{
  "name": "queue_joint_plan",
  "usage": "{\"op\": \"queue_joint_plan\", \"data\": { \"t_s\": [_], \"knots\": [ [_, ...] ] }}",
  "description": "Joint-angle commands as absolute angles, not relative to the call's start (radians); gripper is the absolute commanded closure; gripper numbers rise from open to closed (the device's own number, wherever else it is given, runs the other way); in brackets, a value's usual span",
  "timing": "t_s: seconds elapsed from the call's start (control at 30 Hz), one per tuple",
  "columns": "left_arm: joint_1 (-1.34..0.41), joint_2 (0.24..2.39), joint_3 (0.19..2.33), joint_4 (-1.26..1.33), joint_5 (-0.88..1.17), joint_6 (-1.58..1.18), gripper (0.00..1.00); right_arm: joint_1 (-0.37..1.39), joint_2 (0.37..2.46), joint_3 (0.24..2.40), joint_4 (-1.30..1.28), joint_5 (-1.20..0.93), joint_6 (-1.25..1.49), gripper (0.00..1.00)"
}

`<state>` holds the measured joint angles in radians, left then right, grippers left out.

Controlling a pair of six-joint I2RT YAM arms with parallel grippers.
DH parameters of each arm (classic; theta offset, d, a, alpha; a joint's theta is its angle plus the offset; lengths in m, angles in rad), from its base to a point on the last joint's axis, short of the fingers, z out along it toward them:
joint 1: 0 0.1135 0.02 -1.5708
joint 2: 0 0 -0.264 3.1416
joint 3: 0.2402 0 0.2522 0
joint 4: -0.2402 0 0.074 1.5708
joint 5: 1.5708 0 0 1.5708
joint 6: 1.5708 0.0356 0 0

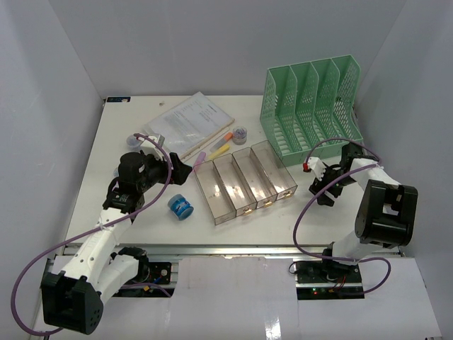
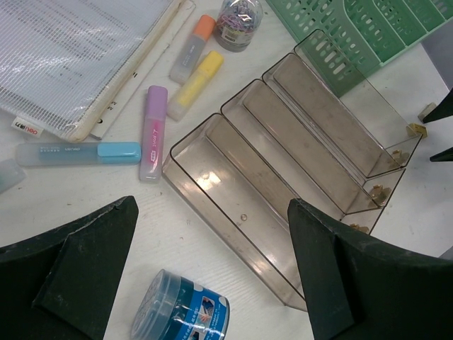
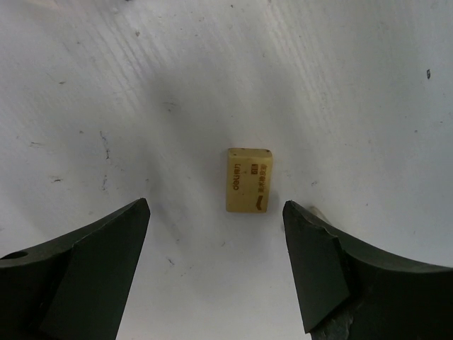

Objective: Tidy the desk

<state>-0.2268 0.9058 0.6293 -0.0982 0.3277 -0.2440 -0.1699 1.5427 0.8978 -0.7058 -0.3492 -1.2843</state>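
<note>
Right jaws gape above eraser (image 3: 249,180) beside clear tray (image 1: 205,195).

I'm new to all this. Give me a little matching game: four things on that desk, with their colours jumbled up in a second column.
Things
1. eraser
2. mesh file rack
3. round tub
4. highlighter closest to the clear tray

Colours
A. blue
B. cream
C. purple
D. mint green

Pairs: 1-B, 2-D, 3-A, 4-C
</note>
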Motion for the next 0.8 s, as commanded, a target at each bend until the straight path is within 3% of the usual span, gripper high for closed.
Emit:
{"op": "queue_joint_plan", "data": {
  "t_s": [0.0,0.4,0.57,0.77],
  "knots": [
    [-0.231,0.886,0.669,-0.097,0.350,-0.248,0.02,-0.176,1.565,0.933,-0.634,-0.321,-1.312,0.18],
    [-0.231,0.888,0.669,-0.097,0.349,-0.249,0.02,-0.170,1.583,0.911,-0.545,-0.362,-1.310,0.23],
    [-0.232,0.889,0.667,-0.098,0.342,-0.247,0.02,-0.166,1.613,0.917,-0.560,-0.372,-1.313,0.35],
    [-0.231,0.890,0.669,-0.098,0.342,-0.247,0.02,-0.167,1.612,0.896,-0.580,-0.374,-1.340,0.56]
  ]
}}
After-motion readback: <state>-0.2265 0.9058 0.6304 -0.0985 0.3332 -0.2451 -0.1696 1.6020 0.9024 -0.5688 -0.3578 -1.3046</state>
